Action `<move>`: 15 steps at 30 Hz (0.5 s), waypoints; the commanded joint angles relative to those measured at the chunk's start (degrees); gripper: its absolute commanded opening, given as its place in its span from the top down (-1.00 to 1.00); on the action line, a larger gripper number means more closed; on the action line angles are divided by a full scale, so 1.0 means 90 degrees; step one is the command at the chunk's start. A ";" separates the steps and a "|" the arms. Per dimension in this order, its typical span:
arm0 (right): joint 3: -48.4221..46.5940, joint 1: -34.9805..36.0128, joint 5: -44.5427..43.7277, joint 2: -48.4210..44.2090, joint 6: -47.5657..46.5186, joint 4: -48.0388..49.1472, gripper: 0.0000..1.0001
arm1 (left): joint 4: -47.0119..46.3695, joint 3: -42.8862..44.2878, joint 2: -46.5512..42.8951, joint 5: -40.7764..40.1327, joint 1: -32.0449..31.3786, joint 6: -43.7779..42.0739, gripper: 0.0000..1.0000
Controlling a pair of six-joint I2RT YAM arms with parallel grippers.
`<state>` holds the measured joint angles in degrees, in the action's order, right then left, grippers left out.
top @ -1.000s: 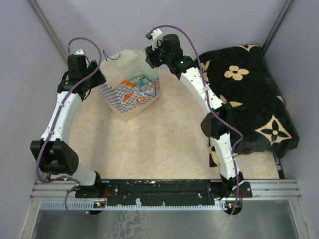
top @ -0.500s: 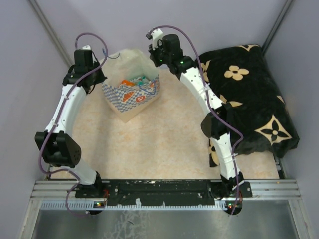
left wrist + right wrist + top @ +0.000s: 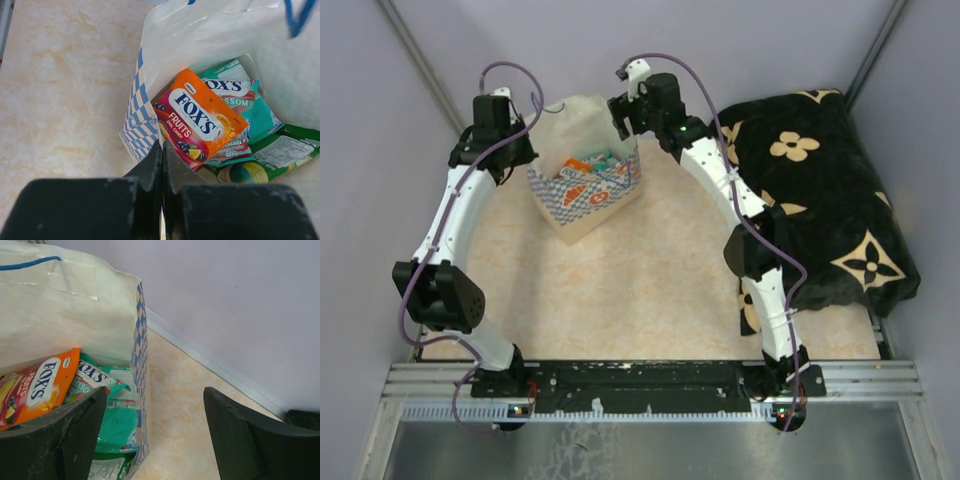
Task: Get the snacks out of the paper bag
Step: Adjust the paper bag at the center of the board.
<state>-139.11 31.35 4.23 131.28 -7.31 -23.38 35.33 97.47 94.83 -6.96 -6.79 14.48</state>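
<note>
The paper bag [image 3: 582,195] stands open at the back of the table, tan with a blue-white checkered band [image 3: 142,95]. Snacks [image 3: 590,163] lie inside it: an orange packet [image 3: 200,117] on top, teal [image 3: 240,95] and green [image 3: 280,155] ones beneath. My left gripper [image 3: 525,150] is at the bag's left rim, and its jaws [image 3: 162,147] are shut on a thin edge of the bag wall. At the bag's right side, my right gripper [image 3: 623,122] stands open [image 3: 155,390] astride the wall [image 3: 140,370]. One finger is inside over the teal packet [image 3: 115,420], the other outside.
A black cloth with cream flowers [image 3: 830,200] is heaped at the right, beside the right arm. Purple walls close in behind and beside the bag, and the wall's base strip [image 3: 210,360] runs just past my right gripper.
The left arm moved back to the bag's left rim and its jaws shut there. The right jaws shut, then opened wide. The bag shifted slightly.
</note>
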 commanded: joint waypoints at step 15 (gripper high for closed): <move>-0.0823 0.0061 0.0874 0.0389 0.0080 -0.0111 -0.01 | -0.0301 0.0243 0.0105 0.0165 -0.0123 -0.0232 1.00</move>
<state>-144.14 31.35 9.98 133.58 -6.83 -24.86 35.38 97.49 95.00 -6.37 -7.07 13.19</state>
